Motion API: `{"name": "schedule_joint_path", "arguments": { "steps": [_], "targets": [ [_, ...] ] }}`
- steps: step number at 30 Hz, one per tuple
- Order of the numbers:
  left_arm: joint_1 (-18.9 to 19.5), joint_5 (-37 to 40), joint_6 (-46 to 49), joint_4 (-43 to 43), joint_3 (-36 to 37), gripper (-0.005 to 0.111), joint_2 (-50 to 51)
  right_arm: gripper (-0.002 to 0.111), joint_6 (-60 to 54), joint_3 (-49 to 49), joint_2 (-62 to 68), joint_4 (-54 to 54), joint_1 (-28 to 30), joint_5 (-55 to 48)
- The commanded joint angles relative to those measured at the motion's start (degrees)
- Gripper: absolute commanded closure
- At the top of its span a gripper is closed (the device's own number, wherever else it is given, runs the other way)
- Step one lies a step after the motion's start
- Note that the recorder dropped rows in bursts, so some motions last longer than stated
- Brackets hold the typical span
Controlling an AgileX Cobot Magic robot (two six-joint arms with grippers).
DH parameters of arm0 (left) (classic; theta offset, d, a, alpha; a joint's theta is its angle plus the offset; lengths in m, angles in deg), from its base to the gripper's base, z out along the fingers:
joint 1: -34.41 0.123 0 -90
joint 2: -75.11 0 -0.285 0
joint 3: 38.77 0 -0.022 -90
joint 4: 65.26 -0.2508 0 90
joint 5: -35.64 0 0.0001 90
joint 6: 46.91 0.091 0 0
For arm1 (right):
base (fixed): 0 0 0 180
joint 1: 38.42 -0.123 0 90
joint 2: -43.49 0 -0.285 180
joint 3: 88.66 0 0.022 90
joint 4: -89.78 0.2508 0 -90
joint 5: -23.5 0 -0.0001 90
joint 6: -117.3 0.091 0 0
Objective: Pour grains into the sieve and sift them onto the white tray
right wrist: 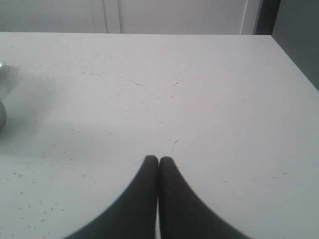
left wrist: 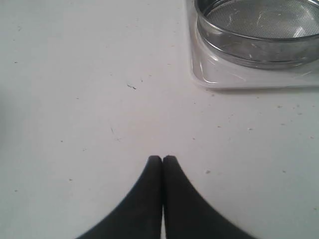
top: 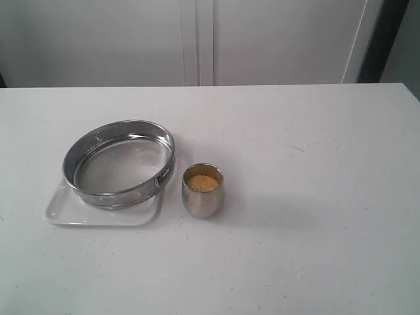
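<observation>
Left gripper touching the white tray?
Apart. Left wrist view: a wide stretch of table lies between the left gripper and the white tray.

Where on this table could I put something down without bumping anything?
Widest: the table right of the steel cup. Also the front strip before the white tray, and the far strip behind the sieve. Crowded: sieve sits on tray, cup close beside.
</observation>
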Motion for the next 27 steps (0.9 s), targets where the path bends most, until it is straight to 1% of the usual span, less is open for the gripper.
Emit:
{"name": "schedule_joint_path", "arguments": {
  "steps": [1,24,27],
  "targets": [
    [-0.4,0.4,-0.2,0.1,0.5,0.107,-0.2,0.108,0.1,-0.4,-0.3,-0.2,0.2,0.8],
    [-0.4,0.4,-0.2,0.1,0.5,0.107,-0.2,0.108,0.1,-0.4,-0.3,-0.2,0.2,0.9],
    [-0.4,0.4,-0.2,0.1,0.5,0.107,-0.2,0.108,0.1,-0.4,-0.3,-0.2,0.2,3.7]
  ]
}}
